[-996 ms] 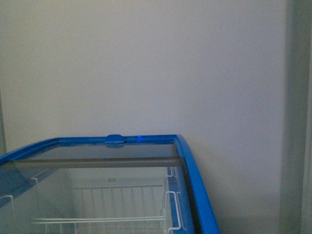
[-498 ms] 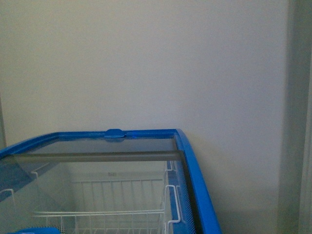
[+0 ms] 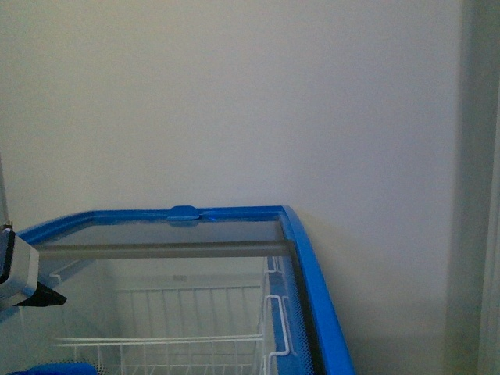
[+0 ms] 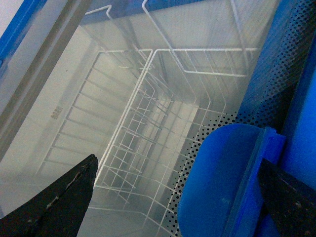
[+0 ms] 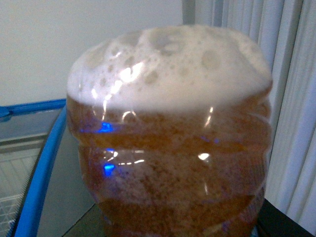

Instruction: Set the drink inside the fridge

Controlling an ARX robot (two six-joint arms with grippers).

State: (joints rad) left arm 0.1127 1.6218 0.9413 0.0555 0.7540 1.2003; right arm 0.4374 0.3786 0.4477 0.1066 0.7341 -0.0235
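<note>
drink (image 5: 170, 148): amber-brown in ribbed clear plastic, white foam on top | about upright, long axis vertical, cap hidden | beside fridge (image 5: 39, 163) blue rim | my right gripper (image 5: 182, 227) clamps it | my left gripper (image 4: 173, 197) gapes wide above wire basket (image 4: 143, 123)

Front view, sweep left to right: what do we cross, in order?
left pincer → white wire basket → blue right rim of the fridge → bare wall → grey vertical strip at the right edge
</note>
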